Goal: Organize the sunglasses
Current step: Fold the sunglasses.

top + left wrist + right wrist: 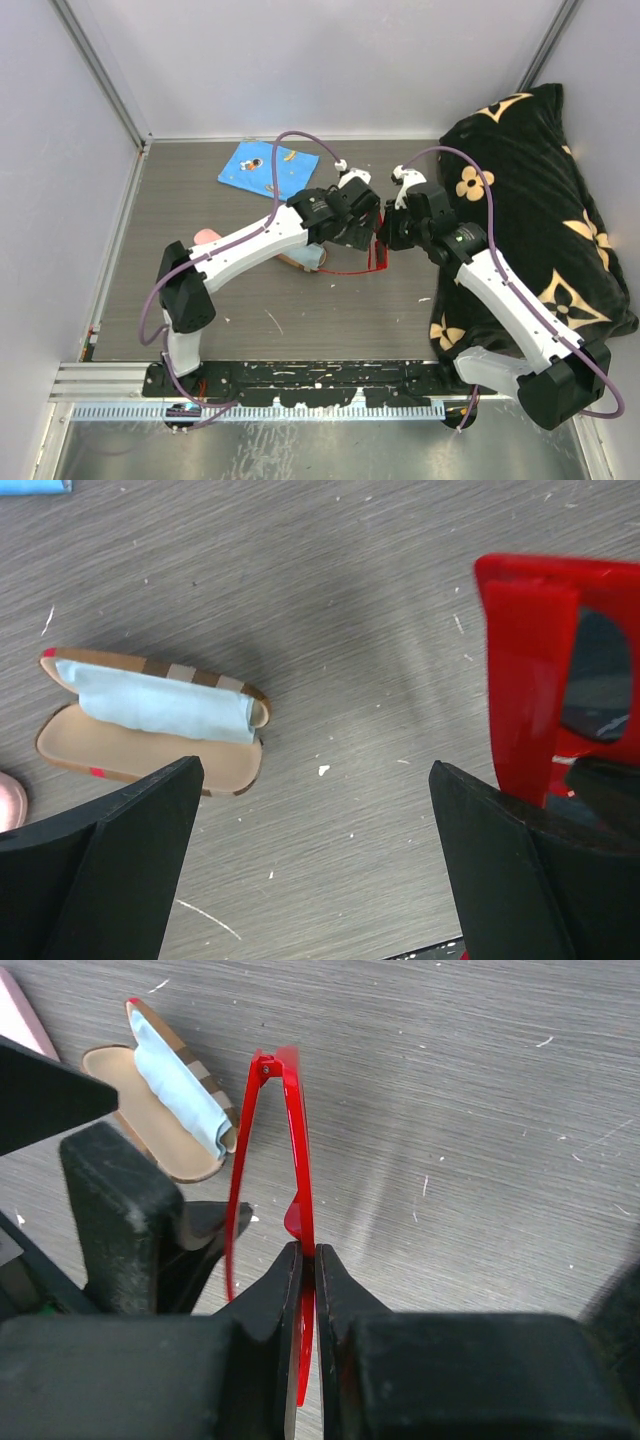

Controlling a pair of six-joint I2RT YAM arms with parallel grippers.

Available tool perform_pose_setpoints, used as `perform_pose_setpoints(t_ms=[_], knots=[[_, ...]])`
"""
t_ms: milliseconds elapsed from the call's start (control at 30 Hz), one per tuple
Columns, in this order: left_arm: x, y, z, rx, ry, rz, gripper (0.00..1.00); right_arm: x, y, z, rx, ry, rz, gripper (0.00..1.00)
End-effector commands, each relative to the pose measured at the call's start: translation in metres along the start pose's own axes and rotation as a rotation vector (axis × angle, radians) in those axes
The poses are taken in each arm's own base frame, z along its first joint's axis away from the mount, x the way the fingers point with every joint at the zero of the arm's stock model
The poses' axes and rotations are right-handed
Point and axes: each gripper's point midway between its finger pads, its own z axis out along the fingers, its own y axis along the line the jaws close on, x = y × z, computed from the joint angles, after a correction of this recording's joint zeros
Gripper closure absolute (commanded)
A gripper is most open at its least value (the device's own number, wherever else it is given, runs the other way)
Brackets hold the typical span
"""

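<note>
My right gripper (305,1260) is shut on the front frame of the red sunglasses (297,1130), holding them edge-up well above the table, with one temple curving off to the left. In the top view the red sunglasses (378,250) hang between the two grippers at mid-table. My left gripper (315,800) is open wide, with only bare table between its fingers. The red sunglasses (528,670) stand right beside its right finger (530,870). From above, the left gripper (355,225) sits close to the right gripper (393,238).
An open brown striped glasses case (150,725) holding a light blue cloth lies left of the grippers. Further left is a pink case (205,237). A blue patterned cloth (268,165) lies at the back, and a black flowered cushion (530,220) fills the right side.
</note>
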Motion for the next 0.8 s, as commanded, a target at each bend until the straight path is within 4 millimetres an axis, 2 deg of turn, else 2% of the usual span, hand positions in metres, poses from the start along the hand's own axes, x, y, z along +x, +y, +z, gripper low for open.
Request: perform_pose_setpoints(t_ms=[0,200,300,400,567,667,767], knots=[[-0.037,-0.023,-0.014,0.086,-0.101,-0.063,0.02,-0.018,0.017,-0.001,-0.073,-0.064,0.023,1.00],[-0.048,-0.035,-0.014,0.119,-0.116,-0.076,0.02,-0.016,0.024,0.000,-0.114,-0.055,0.036,1.00],[-0.053,-0.033,-0.017,0.112,-0.133,-0.065,0.02,-0.014,0.021,0.002,-0.097,-0.056,0.044,1.00],[-0.058,-0.017,-0.028,0.068,-0.168,-0.043,0.02,-0.013,0.002,0.005,-0.010,-0.072,0.061,1.00],[-0.064,0.013,-0.068,0.061,-0.279,0.009,0.02,-0.024,-0.027,0.011,0.110,-0.116,0.115,1.00],[-0.054,0.033,-0.090,0.060,-0.309,0.035,0.02,-0.042,-0.039,0.011,0.151,-0.156,0.150,1.00],[-0.033,0.052,-0.104,0.060,-0.303,0.052,0.02,-0.061,-0.046,0.008,0.162,-0.204,0.184,1.00]])
